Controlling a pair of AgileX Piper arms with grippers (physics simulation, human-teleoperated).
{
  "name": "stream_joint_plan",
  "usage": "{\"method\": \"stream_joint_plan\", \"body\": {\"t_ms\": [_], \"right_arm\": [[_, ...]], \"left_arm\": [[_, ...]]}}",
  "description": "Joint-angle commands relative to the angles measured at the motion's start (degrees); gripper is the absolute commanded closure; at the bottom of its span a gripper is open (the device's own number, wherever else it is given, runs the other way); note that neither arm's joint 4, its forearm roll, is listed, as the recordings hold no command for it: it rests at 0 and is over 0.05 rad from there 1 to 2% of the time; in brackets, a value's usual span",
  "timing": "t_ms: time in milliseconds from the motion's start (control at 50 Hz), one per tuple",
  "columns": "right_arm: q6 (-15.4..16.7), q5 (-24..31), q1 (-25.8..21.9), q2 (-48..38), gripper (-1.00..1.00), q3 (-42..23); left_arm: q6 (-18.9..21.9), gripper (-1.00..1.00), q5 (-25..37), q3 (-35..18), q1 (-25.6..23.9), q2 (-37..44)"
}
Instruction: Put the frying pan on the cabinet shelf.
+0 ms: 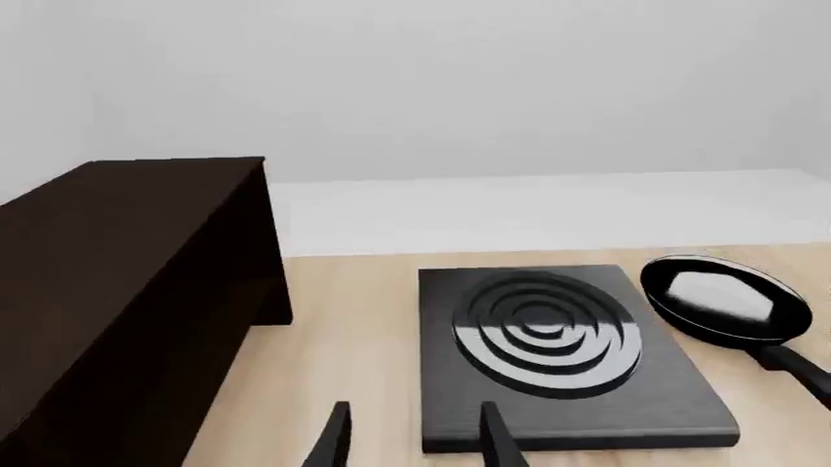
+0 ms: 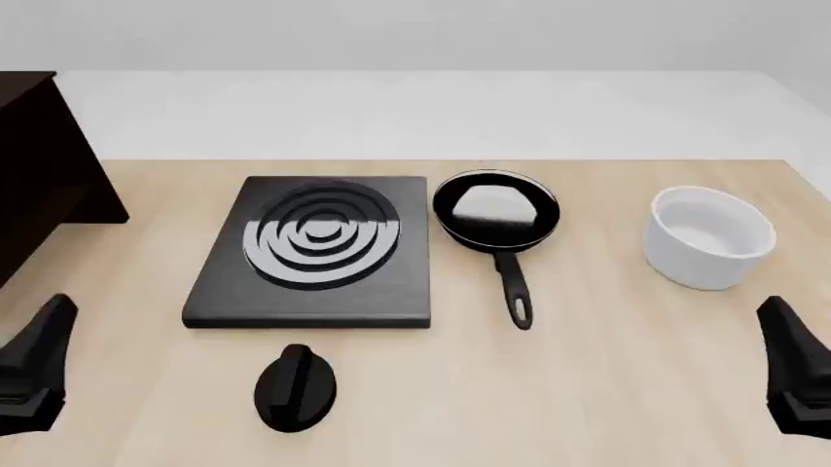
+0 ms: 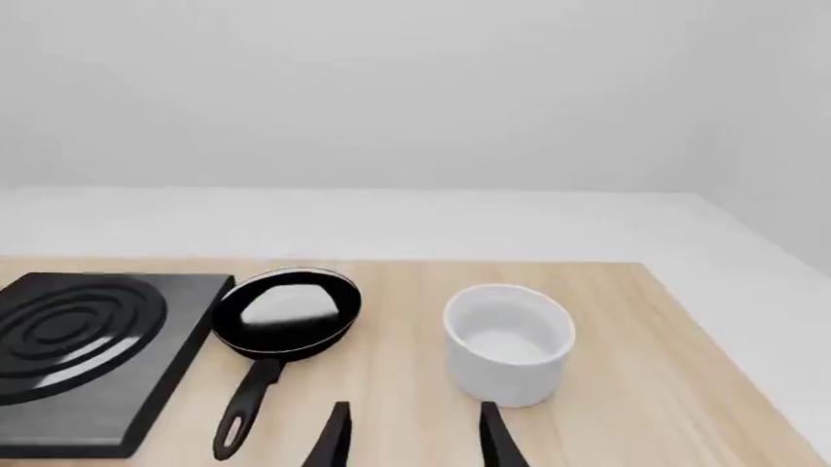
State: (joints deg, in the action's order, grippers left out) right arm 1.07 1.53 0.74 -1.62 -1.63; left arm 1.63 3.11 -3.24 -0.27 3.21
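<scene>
The frying pan (image 2: pixel 496 211) is shown upright on the light wooden table (image 2: pixel 610 389), right of centre in the front view, with its glossy interior reflecting a pale patch. Its slim handle (image 2: pixel 512 282) is directed toward the lower edge of the frame and ends in a loop hole. Just beside the pan, on its left, the black stove plate (image 2: pixel 315 251) with silver rings is seen; whether pan and plate touch cannot be told. A black knob (image 2: pixel 295 386) is placed below the plate, apart from it. The white round pot (image 2: pixel 709 236) is set well apart at the right. The cabinet shelf (image 1: pixel 117 199), the dark top board, is visible at the far left.

The left gripper (image 1: pixel 413 440) and the right gripper (image 3: pixel 413 438) are each shown with 2 fingers parted and nothing held between them. Both arms are seen low at the frame's bottom corners, well apart from the pan.
</scene>
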Motion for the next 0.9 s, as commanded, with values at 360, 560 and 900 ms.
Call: {"method": "stream_joint_plan", "body": {"t_ms": [360, 560, 900], "right_arm": [[-3.6, 10.7, 3.2, -0.7, -1.00, -9.4], [-0.7, 15.3, 1.4, -4.5, -1.00, -17.1], [-0.7, 26.9, -2.9, -16.2, -1.00, -31.2]], "left_arm": [[-5.9, -1.00, 10.1, -5.9, -1.4, -2.3], [-6.3, -1.00, 15.5, -12.5, -4.6, 0.0], [-8.2, -1.00, 19.1, -17.0, -6.6, 7.2]]}}
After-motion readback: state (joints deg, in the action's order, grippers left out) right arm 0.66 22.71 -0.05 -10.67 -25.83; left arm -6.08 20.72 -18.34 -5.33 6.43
